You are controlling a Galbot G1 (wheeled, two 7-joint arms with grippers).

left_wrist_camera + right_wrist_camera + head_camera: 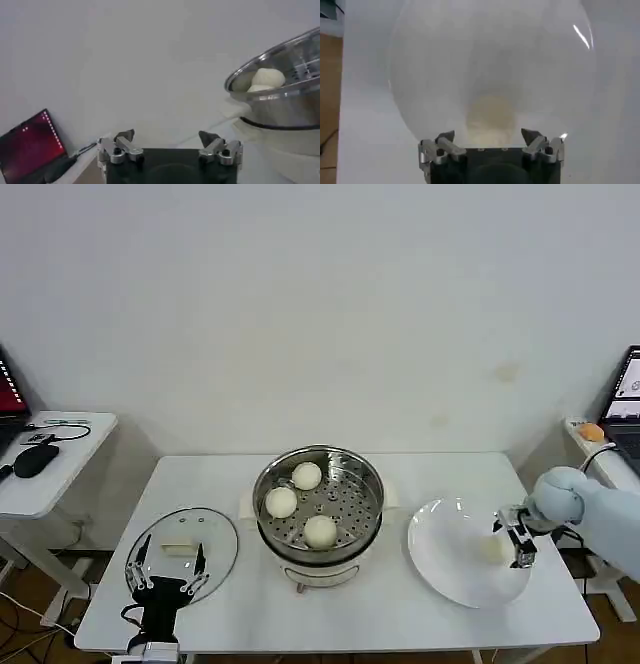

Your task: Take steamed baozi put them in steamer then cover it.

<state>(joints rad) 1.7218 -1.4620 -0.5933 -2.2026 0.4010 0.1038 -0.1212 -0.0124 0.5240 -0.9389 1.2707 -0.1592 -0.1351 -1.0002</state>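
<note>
The steamer [318,536] stands mid-table with three steamed baozi [306,475] [281,502] [320,531] on its perforated tray. A fourth baozi [490,548] lies on the white plate [445,569] at the right. My right gripper [513,542] is open just at that bun's right side; in the right wrist view the baozi [490,116] lies just ahead of the spread fingertips of the right gripper [487,134]. The cover [182,546] lies flat at the left. My left gripper [170,572] is open over its near edge. In the left wrist view, the left gripper [165,135] holds nothing, and the steamer [280,95] is off to the right.
A small white side table [50,464] with a dark mouse stands at the far left. Another side table with a laptop [625,409] stands at the far right, close to my right arm. The table's front edge runs just below my left gripper.
</note>
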